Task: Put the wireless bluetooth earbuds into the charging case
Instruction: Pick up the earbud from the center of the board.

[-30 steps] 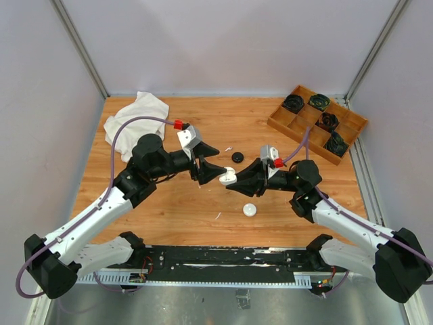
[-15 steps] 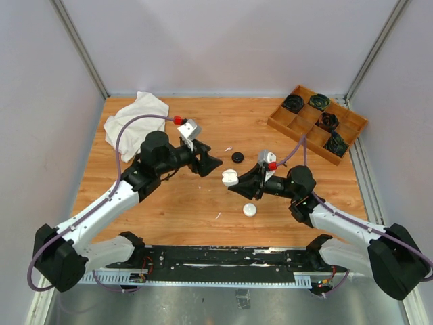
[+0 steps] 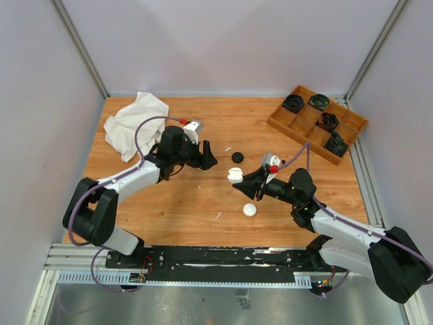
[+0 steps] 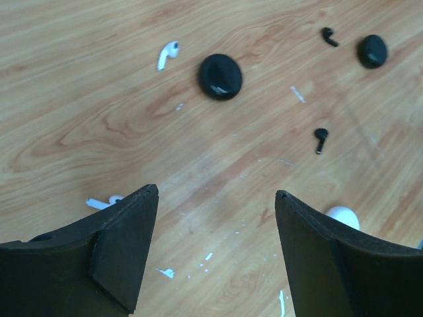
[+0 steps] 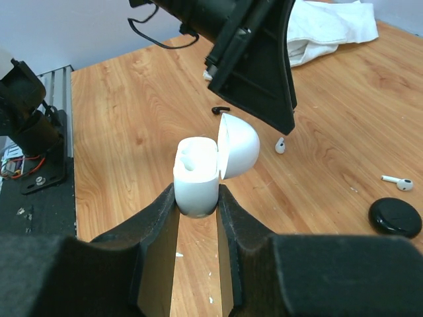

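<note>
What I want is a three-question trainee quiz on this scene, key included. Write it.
1. True or false: the left end effector is gripping an earbud.
2. Multiple choice: the white charging case clamped in the right end effector has its lid A) shut, B) hinged open, C) lying apart on the wood.
3. Short answer: in the left wrist view, how many black earbuds lie on the table?

Key: 1 false, its fingers are spread with nothing between them. 2 B. 3 two.
</note>
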Robot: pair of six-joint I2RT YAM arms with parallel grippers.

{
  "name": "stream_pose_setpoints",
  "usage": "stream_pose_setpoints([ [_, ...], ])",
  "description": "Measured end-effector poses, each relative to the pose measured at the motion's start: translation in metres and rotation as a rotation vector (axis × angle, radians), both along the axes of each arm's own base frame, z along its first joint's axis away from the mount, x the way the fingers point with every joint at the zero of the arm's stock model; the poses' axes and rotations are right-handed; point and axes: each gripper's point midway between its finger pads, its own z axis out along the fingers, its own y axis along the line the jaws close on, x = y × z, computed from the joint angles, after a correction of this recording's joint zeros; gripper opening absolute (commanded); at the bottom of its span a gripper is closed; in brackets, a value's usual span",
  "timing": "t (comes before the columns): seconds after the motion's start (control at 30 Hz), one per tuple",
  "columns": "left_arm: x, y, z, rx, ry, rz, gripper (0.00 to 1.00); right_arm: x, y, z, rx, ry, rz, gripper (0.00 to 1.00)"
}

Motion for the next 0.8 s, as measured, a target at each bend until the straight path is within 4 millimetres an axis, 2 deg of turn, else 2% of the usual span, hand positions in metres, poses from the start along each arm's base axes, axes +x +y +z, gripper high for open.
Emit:
stream_pose_setpoints([
  [0.23, 0.040, 0.016, -0.037, 0.028, 0.106, 0.102, 0.77, 0.006, -0.004, 0.004, 0.001, -0.026, -0.039, 0.05],
  [0.4, 0.057, 0.023, -0.057, 0.038, 0.155, 0.139, 0.77, 0.008, -0.005, 0.005, 0.000, -0.036, -0.052, 0.05],
  [0.8, 0.051, 0.024, -0.089, 0.065, 0.248, 0.137, 0.77, 0.008, -0.005, 0.002, -0.009, -0.033, -0.053, 0.06],
])
